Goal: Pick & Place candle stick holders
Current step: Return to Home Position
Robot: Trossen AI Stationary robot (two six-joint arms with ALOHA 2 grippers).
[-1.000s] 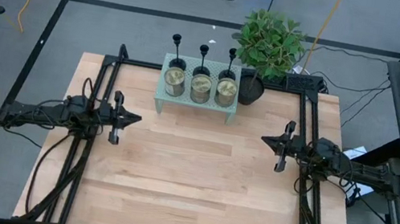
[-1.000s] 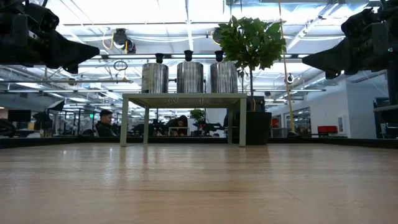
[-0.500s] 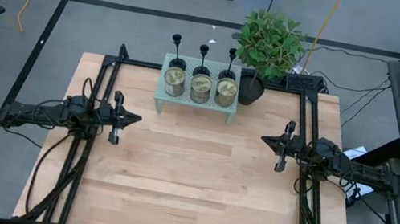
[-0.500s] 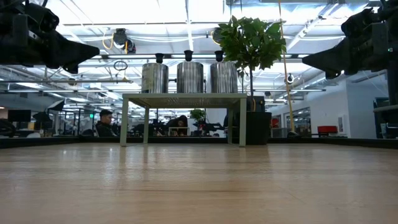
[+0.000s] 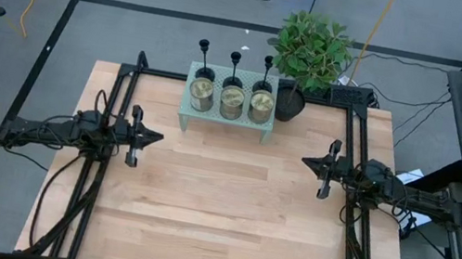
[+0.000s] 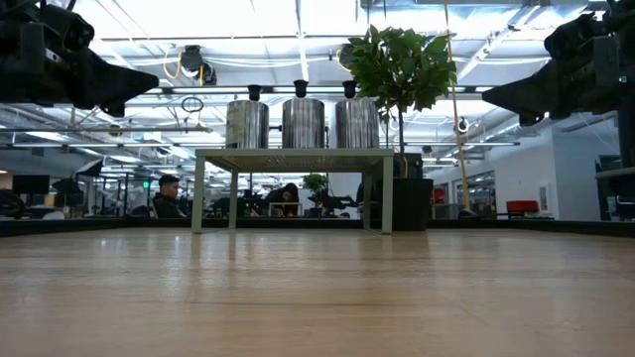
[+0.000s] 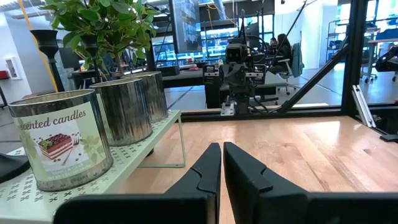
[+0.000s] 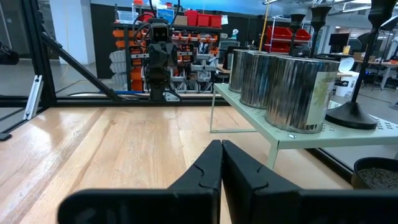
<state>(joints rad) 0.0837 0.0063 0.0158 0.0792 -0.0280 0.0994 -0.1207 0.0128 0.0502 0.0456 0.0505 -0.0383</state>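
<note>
Three black candle stick holders stand by their disc bases on the far part of a pale green shelf, behind three candle tins. The holders show in the right wrist view. My left gripper is shut and empty at the table's left side. My right gripper is shut and empty at the table's right side. Both hang above the table, pointing at each other.
A potted plant stands right of the shelf at the table's far edge. A black frame runs along the table's left, far and right edges. Bare wood lies between the arms and toward the near edge. People sit in the room beyond.
</note>
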